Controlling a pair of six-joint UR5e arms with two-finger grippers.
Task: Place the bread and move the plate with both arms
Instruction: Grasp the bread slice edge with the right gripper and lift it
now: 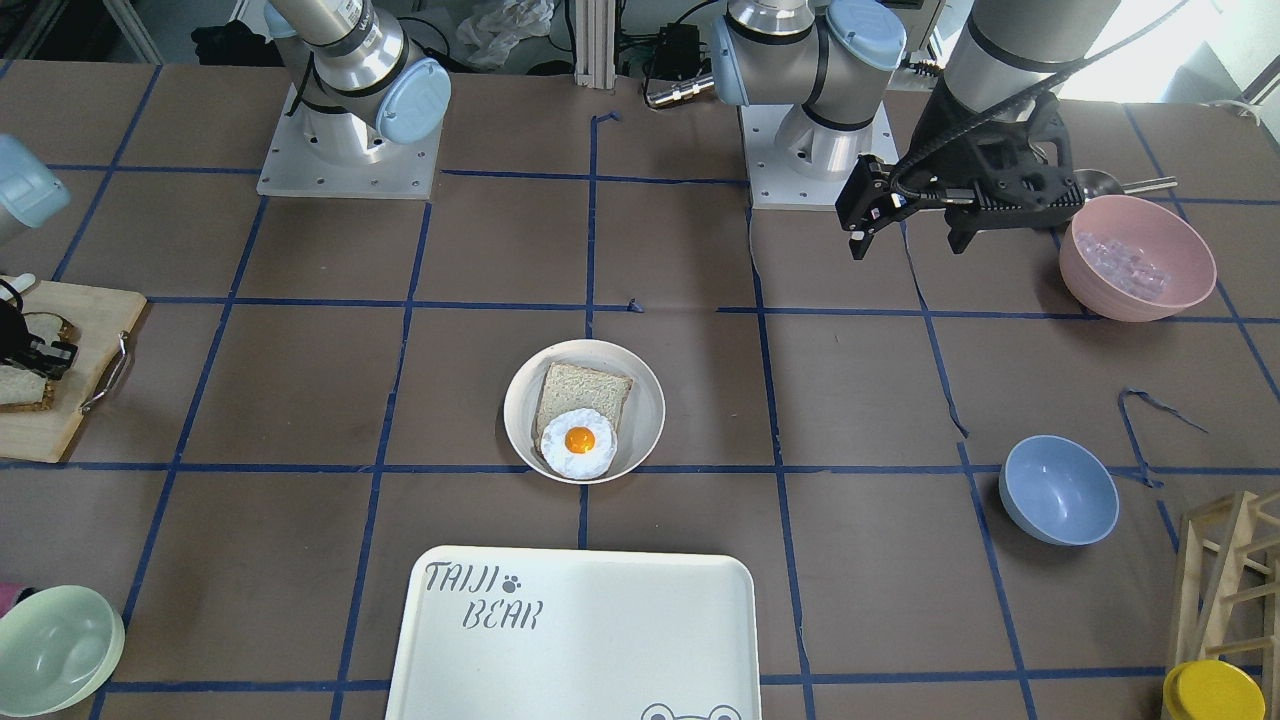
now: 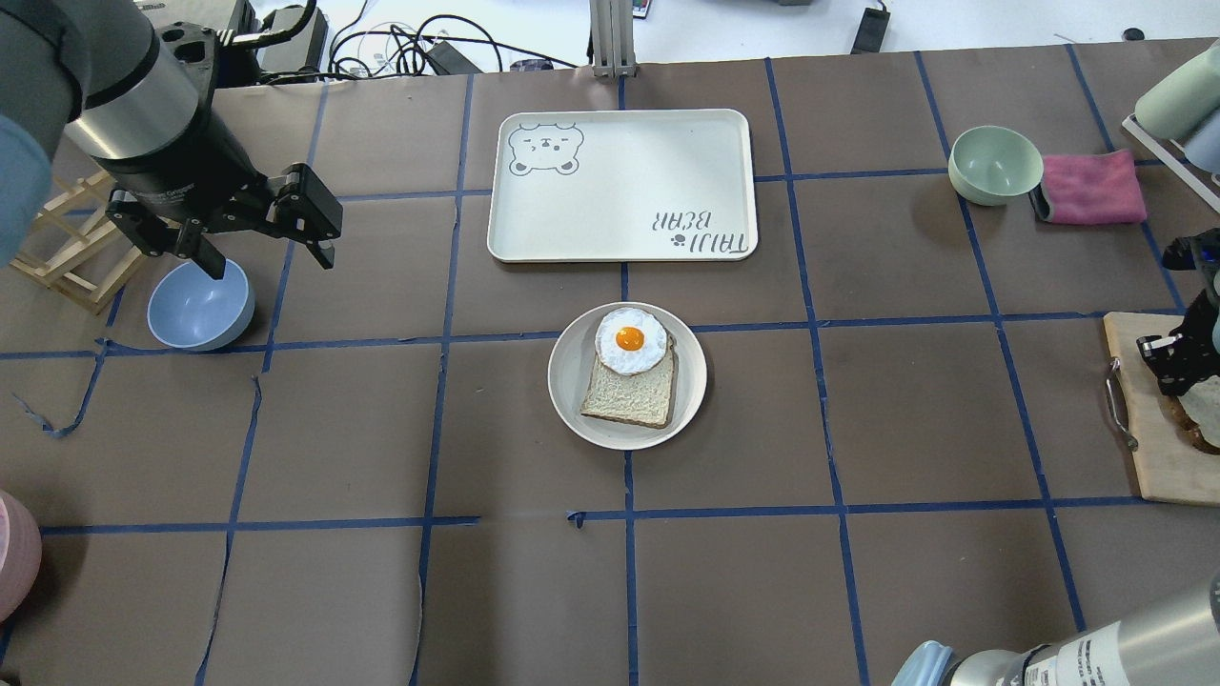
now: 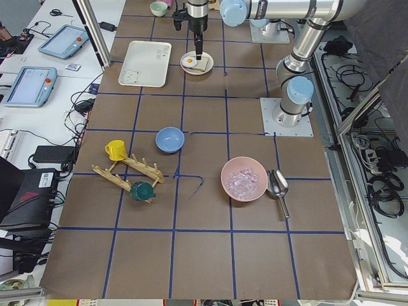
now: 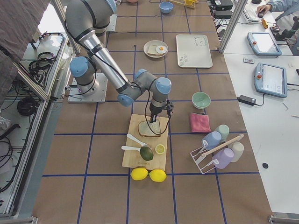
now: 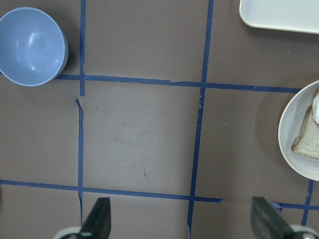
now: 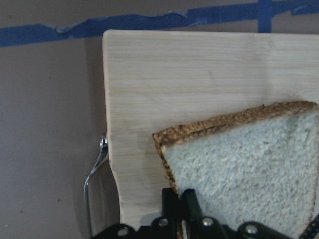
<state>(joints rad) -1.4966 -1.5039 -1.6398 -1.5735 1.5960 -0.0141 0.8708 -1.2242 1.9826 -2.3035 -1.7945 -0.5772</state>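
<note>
Front-facing: brown-papered worktop (image 1: 300,400) gridded in blue tape, the plate (image 1: 648,395) at centre holding a paler slice (image 1: 585,385) and a fried egg (image 1: 579,443), the left end effector (image 1: 906,247) spread wide above the paper; overhead adds the tray (image 2: 620,191) just beyond the plate. The right wrist view alone shows the right end effector (image 6: 180,199) pinched narrow on the crust of the bread (image 6: 249,159), which lies on a wooden board (image 6: 189,74).

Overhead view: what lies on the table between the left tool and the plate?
Nothing stands there: only bare brown table paper crossed by blue tape lines separates the left tool from the plate. The overhead view shows this.
</note>
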